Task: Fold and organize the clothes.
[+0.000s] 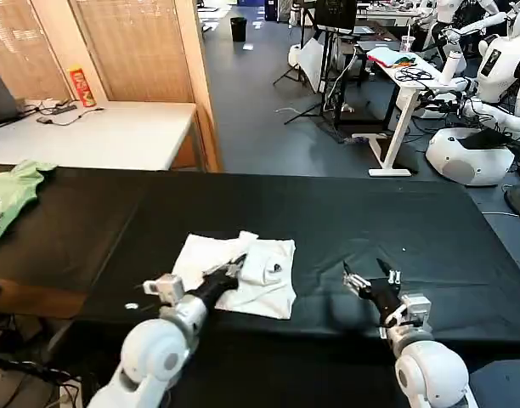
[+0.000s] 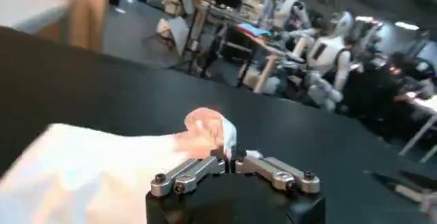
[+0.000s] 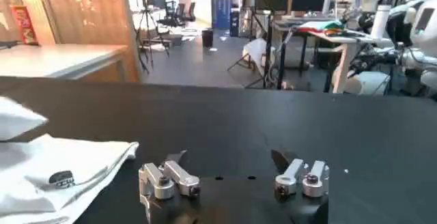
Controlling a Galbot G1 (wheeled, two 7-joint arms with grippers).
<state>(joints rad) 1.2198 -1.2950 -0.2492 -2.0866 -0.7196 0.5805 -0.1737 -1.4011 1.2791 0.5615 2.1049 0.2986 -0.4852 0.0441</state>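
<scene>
In the head view, the white T-shirt (image 1: pixel 243 274) lies partly folded on the black table (image 1: pixel 345 221), near its front edge and left of the middle. The left gripper (image 1: pixel 236 265) is raised above the table, its fingers closed on a fold of cloth. The right gripper (image 1: pixel 367 277) hovers above bare table near the front edge, fingers spread wide and holding nothing. A light green garment (image 1: pixel 14 194) lies at the table's left edge.

In the left wrist view, the left gripper (image 2: pixel 231 154) pinches a raised bunch of the T-shirt (image 2: pixel 102 171).

In the right wrist view, the right gripper (image 3: pixel 229 157) stands wide over the table (image 3: pixel 273 119), with the T-shirt (image 3: pixel 54 167) just beside it.
</scene>
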